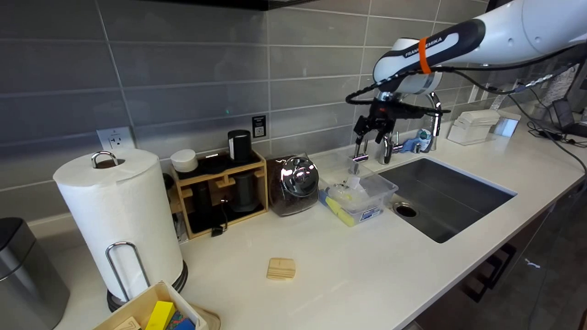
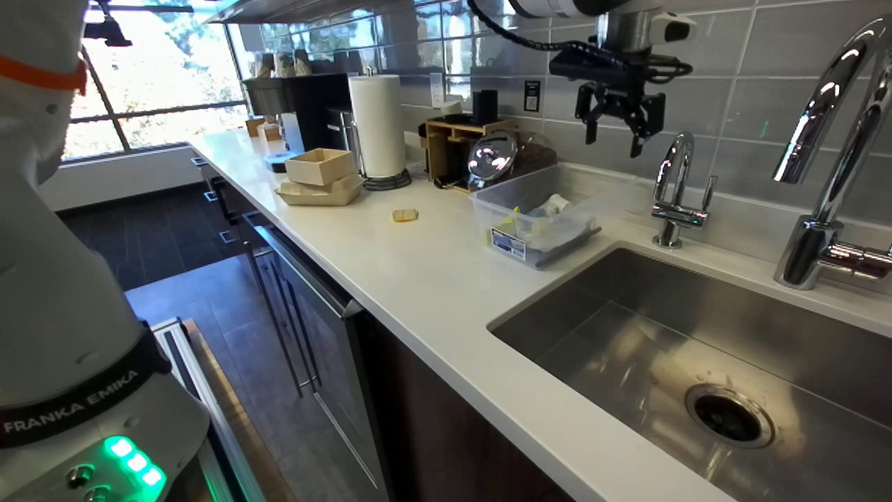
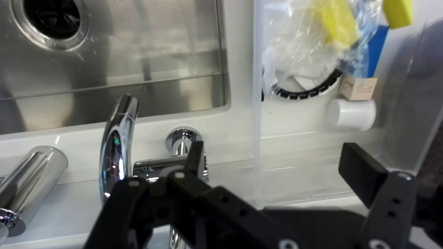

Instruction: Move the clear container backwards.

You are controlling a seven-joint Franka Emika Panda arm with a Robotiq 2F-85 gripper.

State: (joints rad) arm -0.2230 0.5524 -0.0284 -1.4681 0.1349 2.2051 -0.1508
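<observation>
The clear container [image 1: 383,200] sits flat on the white counter [image 1: 339,266], between the glass jar [image 1: 288,202] with the shiny lid [image 1: 300,175] and the sink [image 1: 440,197]. Its back end is near the gray tile wall [image 1: 316,59], and a sticker [image 2: 509,244] is on its front end. Inside are yellow pieces [image 3: 339,26], a blue piece [image 3: 377,50], a little wooden block [image 3: 359,89] with marks on it and a white round piece [image 3: 354,114]. Crinkly see-through plastic [image 3: 294,38] lies in there too.

The black gripper [image 3: 277,159] has its two fingers [image 3: 361,173] spread far apart, and it holds nothing. It hangs in the air at the end of the white robot arm [image 1: 504,39], near the wall, with the fingers pointing down. In the wrist view, a side edge of the clear container shows below, in the gap between them.

A small shiny faucet [image 2: 672,213] stands at the back of the sink. A flat wooden piece [image 1: 281,268] lies out on the counter, and a paper towel roll [image 1: 121,215] stands farther away.
</observation>
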